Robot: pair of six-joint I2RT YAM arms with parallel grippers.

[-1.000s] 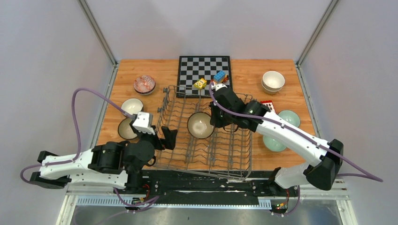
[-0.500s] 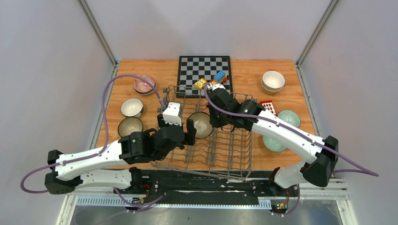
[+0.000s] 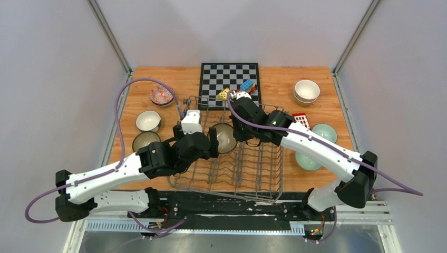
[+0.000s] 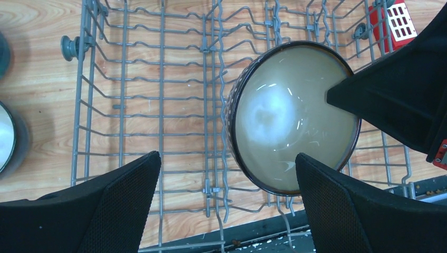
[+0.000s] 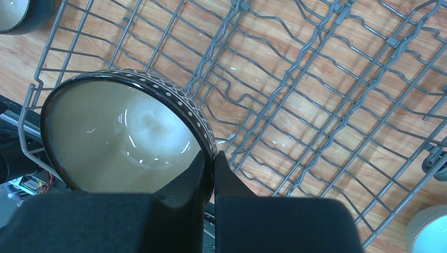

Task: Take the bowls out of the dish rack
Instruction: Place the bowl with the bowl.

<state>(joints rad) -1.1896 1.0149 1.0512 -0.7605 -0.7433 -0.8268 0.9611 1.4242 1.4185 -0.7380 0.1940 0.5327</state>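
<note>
Right jaws were clenched on the rim of the dark-patterned bowl [image 5: 126,142] at the dish rack's [image 3: 253,168] middle; left jaws, fully released, faced it from the left.

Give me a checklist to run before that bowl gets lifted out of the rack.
1. Right gripper shut on the bowl's rim: ok.
2. Left gripper open, jaws wide: ok.
3. Left fingers clear of the bowl: cannot tell; one tip overlaps its edge in the left wrist view.
4. Bowl free of the rack's wires: cannot tell; its underside is hidden.
</note>
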